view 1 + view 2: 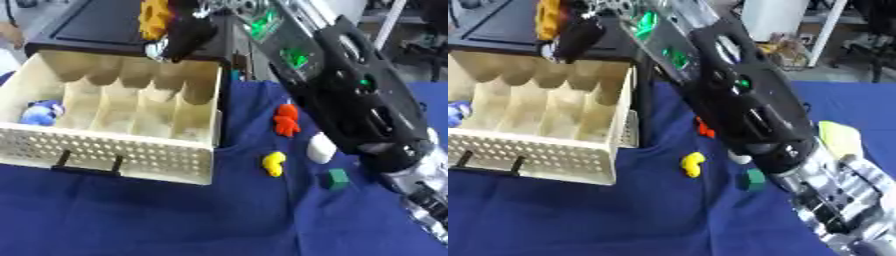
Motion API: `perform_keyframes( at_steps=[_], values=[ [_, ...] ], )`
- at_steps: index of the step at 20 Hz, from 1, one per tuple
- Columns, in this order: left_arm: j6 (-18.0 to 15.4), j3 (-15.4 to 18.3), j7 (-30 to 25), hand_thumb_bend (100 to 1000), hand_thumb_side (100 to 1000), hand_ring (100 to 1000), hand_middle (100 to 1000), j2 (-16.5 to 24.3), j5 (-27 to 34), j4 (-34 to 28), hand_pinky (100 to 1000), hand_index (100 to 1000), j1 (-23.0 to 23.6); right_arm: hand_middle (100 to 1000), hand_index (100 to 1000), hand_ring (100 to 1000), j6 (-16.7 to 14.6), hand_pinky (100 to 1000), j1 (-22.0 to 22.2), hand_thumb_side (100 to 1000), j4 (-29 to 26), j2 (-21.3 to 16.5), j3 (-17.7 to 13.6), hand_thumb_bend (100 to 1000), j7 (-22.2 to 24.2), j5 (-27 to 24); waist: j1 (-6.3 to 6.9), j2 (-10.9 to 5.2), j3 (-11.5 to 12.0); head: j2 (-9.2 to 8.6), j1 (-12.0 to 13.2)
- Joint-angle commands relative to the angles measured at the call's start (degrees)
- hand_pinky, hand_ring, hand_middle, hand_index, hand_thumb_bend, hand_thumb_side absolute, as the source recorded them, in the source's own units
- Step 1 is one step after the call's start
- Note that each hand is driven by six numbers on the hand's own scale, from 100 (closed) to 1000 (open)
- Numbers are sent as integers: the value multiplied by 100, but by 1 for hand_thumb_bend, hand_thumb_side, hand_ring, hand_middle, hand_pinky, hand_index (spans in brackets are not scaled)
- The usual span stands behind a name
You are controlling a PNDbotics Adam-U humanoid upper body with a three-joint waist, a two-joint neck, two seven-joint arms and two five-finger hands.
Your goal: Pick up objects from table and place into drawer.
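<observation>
Right hand (pixel 179 37) grips an orange-yellow toy (pixel 155 17) over the drawer (pixel 114 150) — one blue toy (pixel 41 112) in, four pieces left on the counter (pixel 175 220).

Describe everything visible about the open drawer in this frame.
The drawer is cream-coloured, plastic-looking, and pulled out of a black cabinet toward the camera. Its front wall is perforated with small holes and carries a dark handle along its lower edge. Thin dividers with scalloped tops split the inside into narrow compartments. A small blue object lies in the far-left compartment; the other visible ones look empty. The right hand, holding an orange-yellow object, hovers over the back edge.
</observation>
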Motion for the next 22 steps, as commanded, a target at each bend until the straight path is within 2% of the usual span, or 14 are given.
perform_keyframes(
  at_steps=[1, 4, 7, 8, 15, 16, 22],
  values=[
    [11, -8, -18, 247, 975, 669, 605, 62, -5, -74, 452, 798, -71, 589, 723, 885, -117, 782, -150, 680, 62, 2, -97, 316, -5, -65, 26, -86, 5, -69, -9],
    [20, -8, -19, 247, 974, 670, 605, 63, -6, -74, 452, 799, -78, 643, 775, 901, -172, 795, -152, 677, 52, -10, -98, 414, 72, -125, 16, -80, -6, -70, 3],
    [25, -5, -20, 245, 974, 670, 605, 61, -8, -74, 452, 798, -78, 647, 780, 903, -181, 797, -154, 677, 3, -20, -117, 425, 110, -143, 17, -78, -13, -68, 4],
    [24, -4, -19, 246, 974, 670, 605, 62, -9, -74, 452, 799, -77, 677, 820, 912, -180, 804, -154, 678, -16, -23, -121, 454, 116, -144, 19, -78, -16, -67, 6],
    [25, -7, -26, 245, 973, 670, 604, 59, -8, -74, 452, 799, -72, 672, 819, 910, -166, 803, -147, 676, -78, -24, -140, 454, 122, -123, 28, -80, -26, -75, -1],
    [25, -6, -26, 243, 972, 671, 604, 59, -9, -74, 453, 799, -70, 656, 793, 906, -162, 800, -149, 669, -91, -34, -150, 437, 111, -121, 30, -84, -35, -74, 1],
    [11, 28, -3, 242, 972, 671, 604, 67, -28, -74, 453, 798, -31, 635, 782, 900, -122, 801, -31, 685, -605, -366, -343, 424, -64, -307, 54, -101, -130, -85, 65]
  ],
)
